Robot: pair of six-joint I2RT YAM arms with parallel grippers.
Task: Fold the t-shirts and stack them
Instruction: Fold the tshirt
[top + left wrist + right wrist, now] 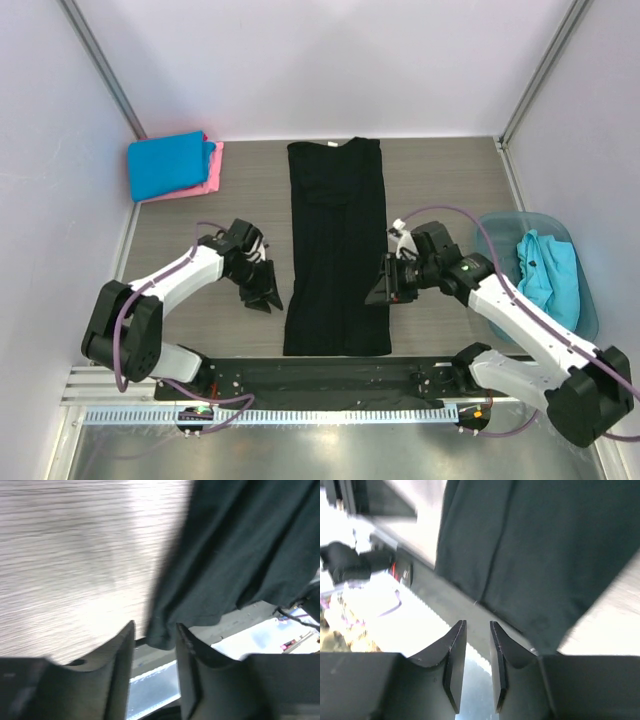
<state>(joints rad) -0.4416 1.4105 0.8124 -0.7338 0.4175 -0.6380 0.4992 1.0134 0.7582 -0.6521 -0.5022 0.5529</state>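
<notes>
Cloth first, from the top view: the black t-shirt [335, 250] lies as a long narrow strip down the middle of the worktop [200, 215], probably ready for a crosswise fold. The left pincer [262, 292] and right pincer [383, 290] flank its near end, the left low, the right raised higher. I judge they are placed to take the near corners. A blue t-shirt [168, 165] sits folded on a pink t-shirt [214, 172] at the far left, and a turquoise t-shirt [548, 272] waits in the tub [592, 305] at the right.

Left wrist view: jaws moderately parted, the shirt's corner just past the tips, nothing clamped.

Right wrist view: jaws narrowly parted and empty, with the hem beyond them.

The surface is grey wood-grain, and pale walls [300, 60] enclose it.
</notes>
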